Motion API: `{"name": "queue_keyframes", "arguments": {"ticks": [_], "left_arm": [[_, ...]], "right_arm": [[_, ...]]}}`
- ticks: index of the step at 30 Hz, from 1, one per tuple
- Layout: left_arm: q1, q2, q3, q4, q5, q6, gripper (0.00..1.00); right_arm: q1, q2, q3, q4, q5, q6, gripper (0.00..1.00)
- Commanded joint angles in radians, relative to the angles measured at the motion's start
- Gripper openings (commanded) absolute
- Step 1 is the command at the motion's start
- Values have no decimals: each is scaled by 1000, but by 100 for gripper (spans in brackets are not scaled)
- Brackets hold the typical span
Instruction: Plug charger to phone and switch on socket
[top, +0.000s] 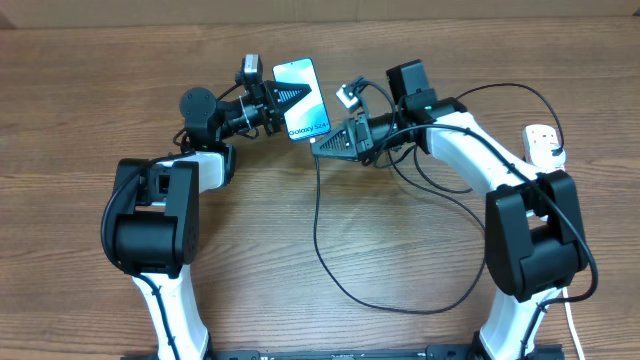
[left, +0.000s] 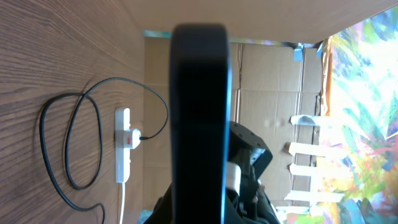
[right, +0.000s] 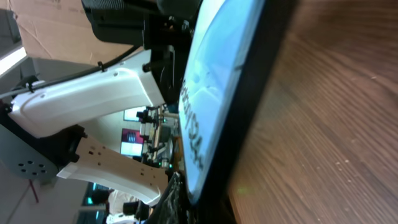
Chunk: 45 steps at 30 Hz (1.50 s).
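The phone, its cyan screen up, is held off the table at the back centre. My left gripper is shut on its left side. In the left wrist view the phone shows edge-on as a dark bar. My right gripper sits at the phone's near end, shut on the charger's connector, which is hidden. The phone's screen slants through the middle of the right wrist view. The charger's black cable drops from that gripper and loops right to the socket, where its white plug sits in the strip.
The cable's loops lie on the wooden table between the two arms and around the right arm. The strip's thick white cord runs toward the near right edge. Cardboard boxes stand beyond the table.
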Motion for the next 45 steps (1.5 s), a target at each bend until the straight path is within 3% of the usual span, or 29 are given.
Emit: {"name": "queue_keyframes", "arguments": {"ticks": [1, 45], "left_arm": [[0, 2, 29, 8, -5, 5, 5], [-23, 2, 29, 8, -22, -6, 5]], "right_arm": [[-15, -2, 0, 8, 1, 8, 4], [10, -2, 0, 51, 16, 61, 4]]}}
